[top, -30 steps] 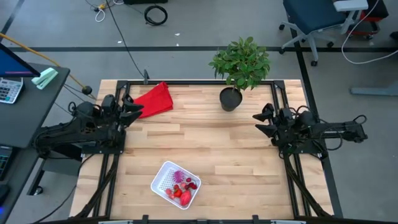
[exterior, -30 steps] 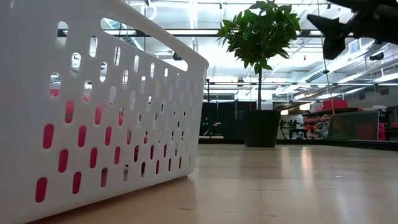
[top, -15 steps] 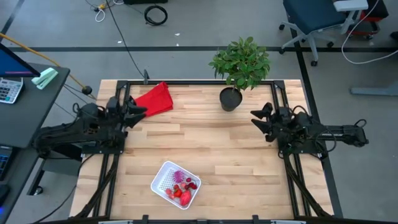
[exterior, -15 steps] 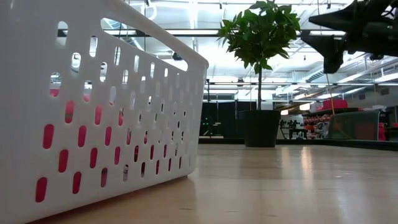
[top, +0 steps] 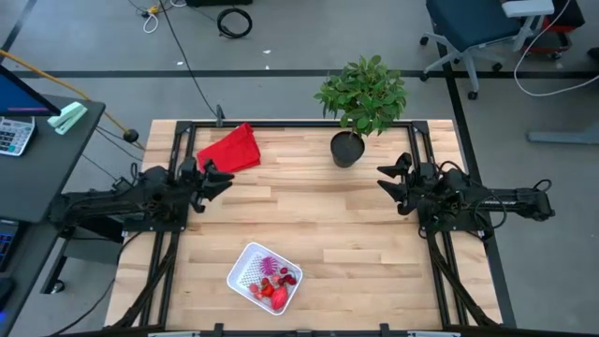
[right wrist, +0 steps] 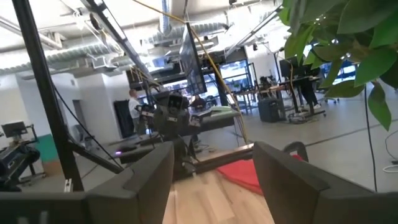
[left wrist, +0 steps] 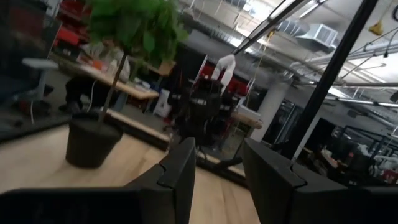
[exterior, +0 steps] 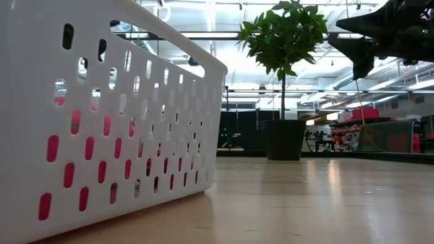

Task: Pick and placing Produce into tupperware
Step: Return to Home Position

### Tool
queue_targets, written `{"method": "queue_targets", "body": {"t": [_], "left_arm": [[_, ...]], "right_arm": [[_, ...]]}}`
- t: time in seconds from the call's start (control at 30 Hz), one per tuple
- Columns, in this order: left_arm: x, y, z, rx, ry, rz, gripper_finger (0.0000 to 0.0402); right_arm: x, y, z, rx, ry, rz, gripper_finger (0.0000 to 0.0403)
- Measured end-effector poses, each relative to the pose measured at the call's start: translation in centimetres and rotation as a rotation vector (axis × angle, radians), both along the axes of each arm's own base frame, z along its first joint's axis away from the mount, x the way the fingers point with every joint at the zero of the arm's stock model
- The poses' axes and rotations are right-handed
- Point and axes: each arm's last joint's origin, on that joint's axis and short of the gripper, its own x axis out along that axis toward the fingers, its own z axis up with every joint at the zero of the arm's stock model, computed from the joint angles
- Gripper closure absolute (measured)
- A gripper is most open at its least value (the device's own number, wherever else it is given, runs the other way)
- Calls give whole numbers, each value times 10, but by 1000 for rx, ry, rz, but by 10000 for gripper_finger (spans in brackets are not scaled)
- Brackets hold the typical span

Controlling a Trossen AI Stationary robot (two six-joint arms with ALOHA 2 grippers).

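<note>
The tupperware (top: 265, 276), a white perforated container, sits near the table's near edge, left of centre; its wall (exterior: 102, 135) fills the left of the low view. Several red fruit pieces (top: 277, 292) and a spiky purple ball (top: 270, 265) lie inside it. My left gripper (top: 220, 179) hovers open over the table's left side, near the red cloth. My right gripper (top: 385, 183) hovers open over the right side, below the plant pot. Each wrist view shows open fingers (left wrist: 217, 171) (right wrist: 214, 171) with nothing between them.
A potted green plant (top: 360, 98) in a black pot (top: 346, 150) stands at the far edge. A red cloth (top: 232, 148) lies at the far left corner. Bare wood spans the table's middle (top: 309, 206). A person shows in the room beyond (right wrist: 134, 102).
My left gripper has moved toward the table's right, out over the wood beside the red cloth. My right gripper has shifted slightly toward the left. The container and its contents have stayed still.
</note>
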Motion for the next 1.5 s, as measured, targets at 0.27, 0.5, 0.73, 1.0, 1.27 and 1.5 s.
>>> {"method": "queue_targets", "body": {"t": [0.27, 0.5, 0.73, 1.0, 1.27, 1.5], "left_arm": [[2, 0, -18, -34, 73, -12, 260], [3, 0, -35, -46, 250, -23, 253], [3, 0, -41, -81, 310, -25, 262], [3, 0, -41, -81, 311, -25, 257], [3, 0, -41, -81, 312, -25, 252], [0, -2, -38, -72, 276, -35, 262]], "right_arm": [[0, 0, 0, 0, 0, 1, 173], [0, 0, 0, -1, 1, 1, 172], [0, 0, 0, -2, 1, 1, 170], [0, 0, 0, -2, 1, 1, 171], [0, 0, 0, -2, 1, 1, 172], [0, 0, 0, -2, 1, 1, 169]]}}
